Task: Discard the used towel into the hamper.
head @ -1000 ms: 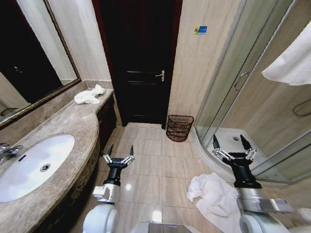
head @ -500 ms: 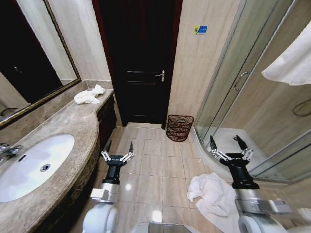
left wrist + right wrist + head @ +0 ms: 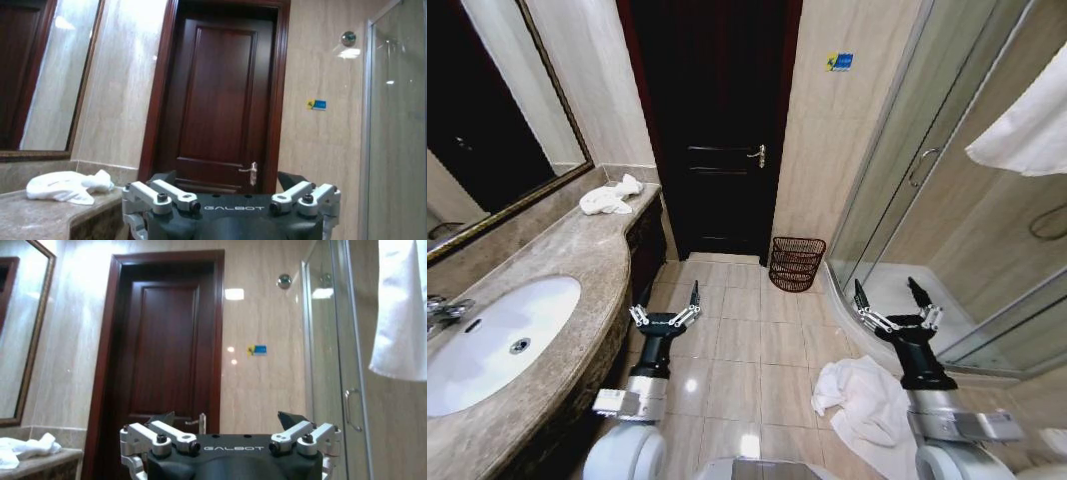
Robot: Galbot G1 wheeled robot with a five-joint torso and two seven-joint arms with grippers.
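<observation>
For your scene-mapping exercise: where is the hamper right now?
In the head view, the hamper stands on the floor against the far wall, between the dark door and the shower enclosure.

Hamper right of door

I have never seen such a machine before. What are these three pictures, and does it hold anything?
It is a wheeled robot with two arms in a bathroom. The head view looks down from its head; the wrist views look out from each arm. The left tool and right tool hover open above the floor, holding nothing. A white towel lies on the floor near the right arm. Another crumpled towel lies on the counter. The hamper stands beside the dark door.
</observation>
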